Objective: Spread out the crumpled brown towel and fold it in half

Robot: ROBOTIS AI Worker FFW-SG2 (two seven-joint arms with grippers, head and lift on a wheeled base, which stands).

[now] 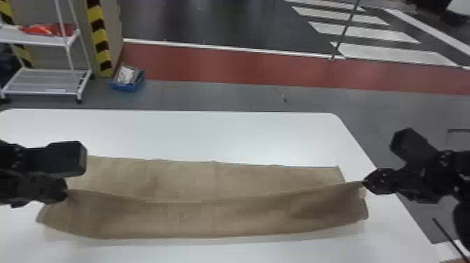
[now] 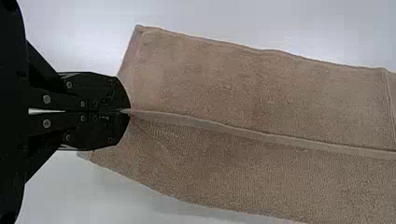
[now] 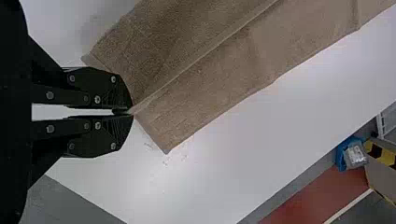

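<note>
Over a white table, I'm clenching the brown towel by its raised edge, left gripper at nine o'clock, right gripper at three.

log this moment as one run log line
towel: near edge lifted, far part on table | left gripper: shut on near edge, left end | right gripper: shut on near edge, right end | fold: unfinished

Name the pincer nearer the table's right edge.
Right. The right pincer is close to the table's right edge; the left pincer is far off, across the towel.
</note>
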